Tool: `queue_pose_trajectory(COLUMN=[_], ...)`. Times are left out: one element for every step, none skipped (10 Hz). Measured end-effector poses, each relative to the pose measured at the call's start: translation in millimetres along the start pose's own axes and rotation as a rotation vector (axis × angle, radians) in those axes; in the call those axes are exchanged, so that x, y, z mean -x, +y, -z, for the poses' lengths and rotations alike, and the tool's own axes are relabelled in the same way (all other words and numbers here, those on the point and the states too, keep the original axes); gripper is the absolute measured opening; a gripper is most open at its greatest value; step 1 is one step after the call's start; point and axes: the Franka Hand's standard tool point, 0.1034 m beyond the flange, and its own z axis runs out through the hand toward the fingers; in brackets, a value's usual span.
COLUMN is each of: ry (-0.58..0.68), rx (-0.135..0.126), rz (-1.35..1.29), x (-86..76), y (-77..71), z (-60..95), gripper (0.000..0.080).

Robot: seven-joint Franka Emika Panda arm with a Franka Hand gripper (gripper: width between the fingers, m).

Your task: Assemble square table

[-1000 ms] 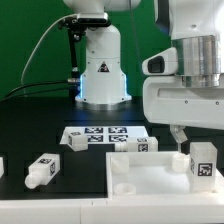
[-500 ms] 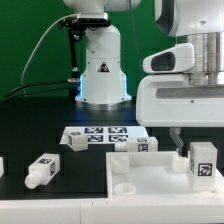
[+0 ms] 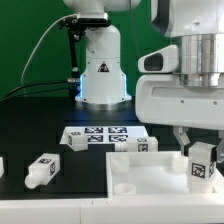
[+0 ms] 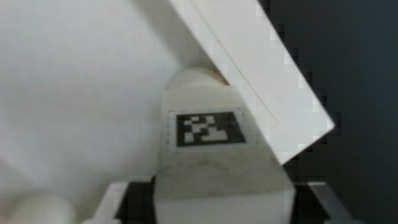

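Note:
The white square slab (image 3: pixel 140 172) lies at the front of the exterior view's right. It fills much of the wrist view (image 4: pixel 71 100). My gripper (image 3: pixel 201 150) stands over the slab's right part, shut on a chunky white leg (image 3: pixel 203 166) with a square tag. The leg stands upright on the slab. In the wrist view the leg (image 4: pixel 210 130) sits between my fingers (image 4: pixel 132 202) beside the slab's raised edge. A second leg (image 3: pixel 40 170) lies at the exterior view's left. A third leg (image 3: pixel 146 145) lies behind the slab.
The marker board (image 3: pixel 95 137) lies in the middle, in front of the white robot base (image 3: pixel 100 70). A dark cable hangs behind at the exterior view's left. The black table top ends at a pale front edge.
The gripper moved a little sideways and has closed on the leg. The other legs and the slab have not moved.

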Motion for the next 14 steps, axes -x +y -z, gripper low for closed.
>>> queue_pose_trajectory(ry=[-0.003,-0.024,-0.052,-0.062,-0.062,-0.061,-0.056,-0.051,-0.045,-0.049,-0.058,-0.052,-0.051,-0.05], rx=[-0.002,-0.014,-0.02,-0.021,-0.02,-0.02,-0.021,-0.029,-0.038,-0.039,-0.032,-0.034,-0.034,-0.034], rz=[-0.172,-0.382,-0.556,-0.63,-0.64,-0.623,-0.524,-0.312,-0.124,0.054,0.173,0.218,0.278,0.324], x=[2.0,3.4,3.6,3.0,3.5,3.3,1.7,-2.6,-5.7,-3.8,-0.7,-2.7,-3.3,-3.4], y=[0.5,0.7,1.1,1.4,1.2,1.4,2.5,4.6,5.7,5.0,4.2,5.0,5.7,5.9], z=[-0.1,-0.1,0.0,0.0,0.0,0.0,0.0,0.6,1.8,1.8,1.5,1.5,1.3,1.2], gripper=[0.0291,0.0291,0.0291,0.0291,0.0291,0.0291,0.0291,0.0381,0.0519,0.0623,0.0623,0.0641,0.0641,0.0648])
